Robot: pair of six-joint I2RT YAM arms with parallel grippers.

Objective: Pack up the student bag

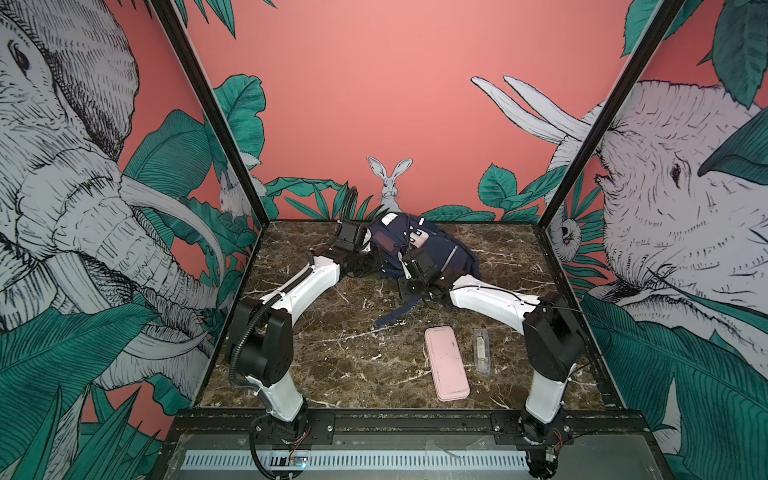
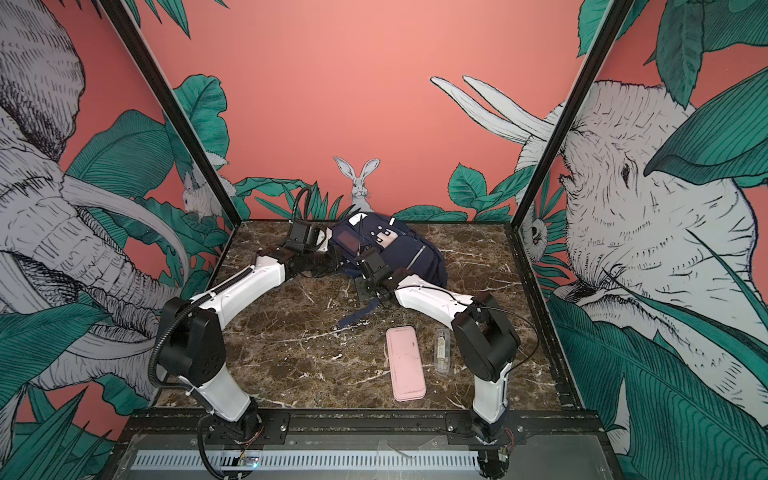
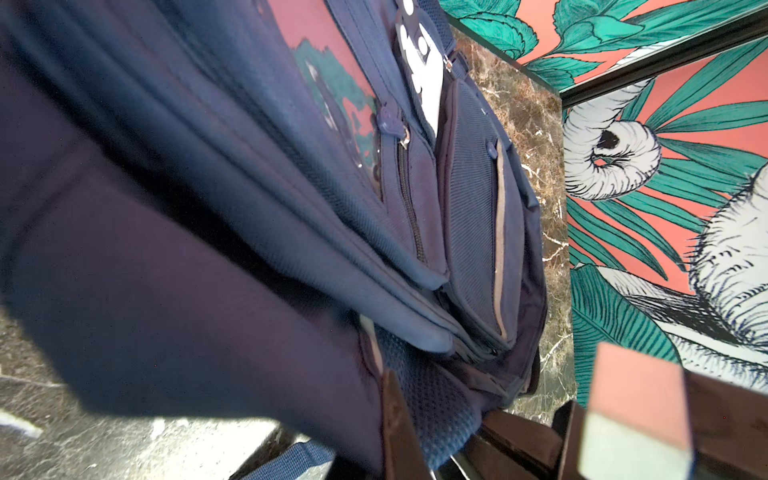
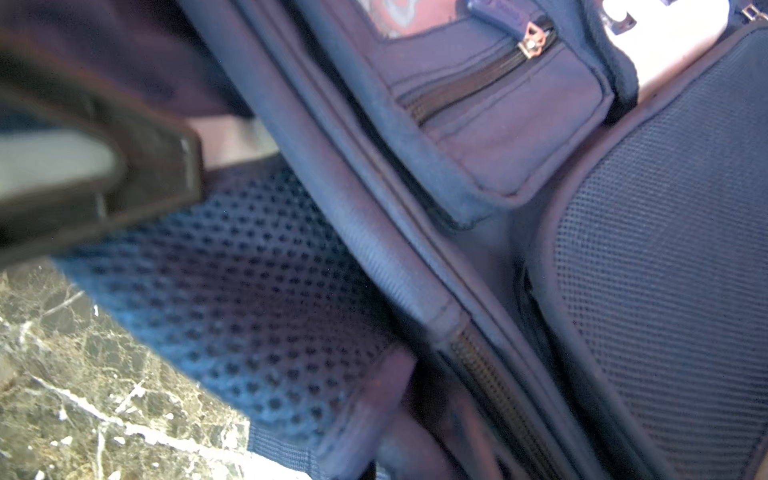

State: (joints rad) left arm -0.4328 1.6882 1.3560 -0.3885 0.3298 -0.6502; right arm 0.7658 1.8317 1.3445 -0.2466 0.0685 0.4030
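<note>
**Both hands at the student bag [image 1: 440, 249], far end of the surface [image 1: 332, 353].**

In both top views: student bag [image 2: 415, 249] at the back, long axis slanting from back left to nearer right; left hand [image 1: 368, 259] at its raised left end, right hand [image 1: 409, 276] at the near long edge. Pink case [image 1: 446, 363] and clear packet [image 1: 482, 353] well apart from it, nearer the right arm. Left wrist view: right hand at the bag's netted side. Right wrist view: right hand's fingers apart, one at the edge of the netted side pocket; cloth caught or not, cannot tell.
</note>
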